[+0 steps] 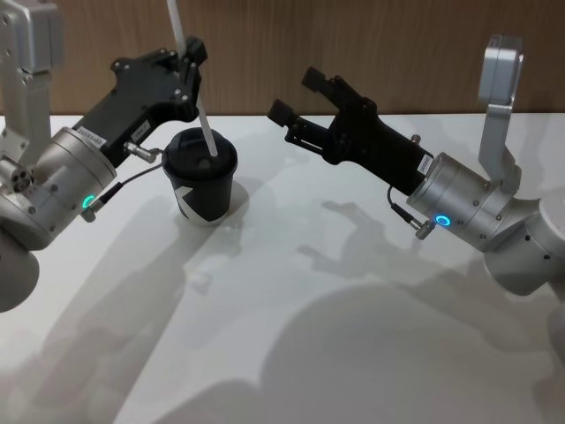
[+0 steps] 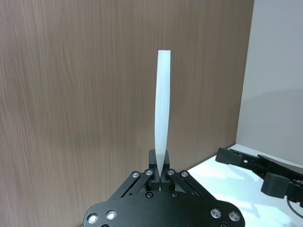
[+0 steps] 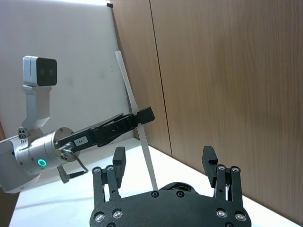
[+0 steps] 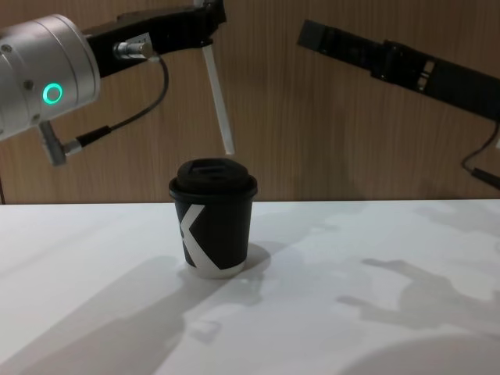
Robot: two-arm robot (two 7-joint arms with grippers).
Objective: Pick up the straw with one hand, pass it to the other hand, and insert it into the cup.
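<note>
Chest view: left claw (image 4: 208,16) pinched shut on the white straw (image 4: 218,98), whose tilted lower tip hangs just above the lid of the black paper cup (image 4: 214,219) on the white counter (image 4: 375,312). Right claw (image 1: 300,95) wide open, empty, held off to the side. Insertion step, I judge; next calls for lining the tip with the lid's hole and lowering.

Both arms end in silver cylindrical wrists with glowing rings, green on the left, blue on the right. Each black left tool (image 1: 191,55) and right tool (image 1: 297,94) carries silver screws, a white label and a thin dark cable.
</note>
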